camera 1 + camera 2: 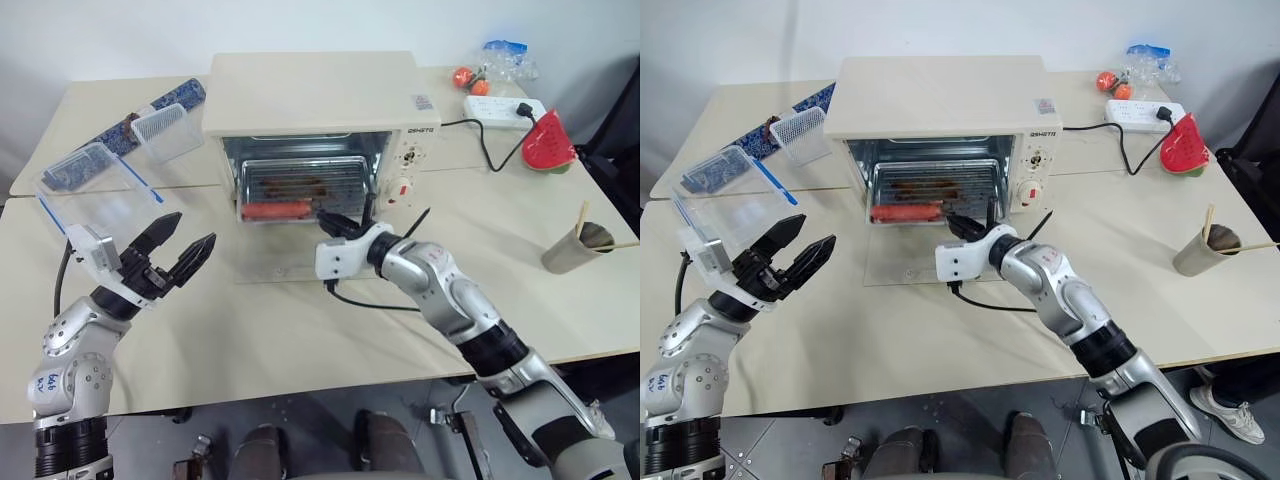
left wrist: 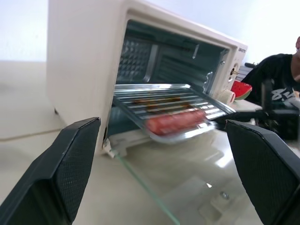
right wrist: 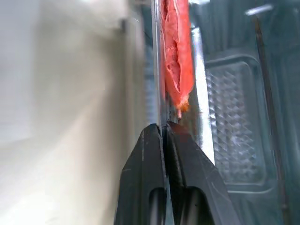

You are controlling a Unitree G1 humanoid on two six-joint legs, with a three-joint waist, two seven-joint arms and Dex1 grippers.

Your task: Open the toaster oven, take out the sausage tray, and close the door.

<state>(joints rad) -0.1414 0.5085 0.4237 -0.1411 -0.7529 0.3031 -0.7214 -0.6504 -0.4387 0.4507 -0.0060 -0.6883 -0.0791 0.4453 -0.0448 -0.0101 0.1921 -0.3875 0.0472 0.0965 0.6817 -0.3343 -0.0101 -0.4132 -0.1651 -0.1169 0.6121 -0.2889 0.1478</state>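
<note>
right gripper [image 3: 165,127] pinched the tray [image 2: 174,121] rim, left gripper [image 1: 183,240] gaped idle; risk: thin one-sided grip let tray tip, sausage [image 1: 276,209] rolling off.

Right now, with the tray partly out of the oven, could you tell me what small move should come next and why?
Probably keep drawing the sausage tray straight out: the right gripper is shut on its front rim, the door lies flat open, and the tray's back half still sits inside the toaster oven.
</note>
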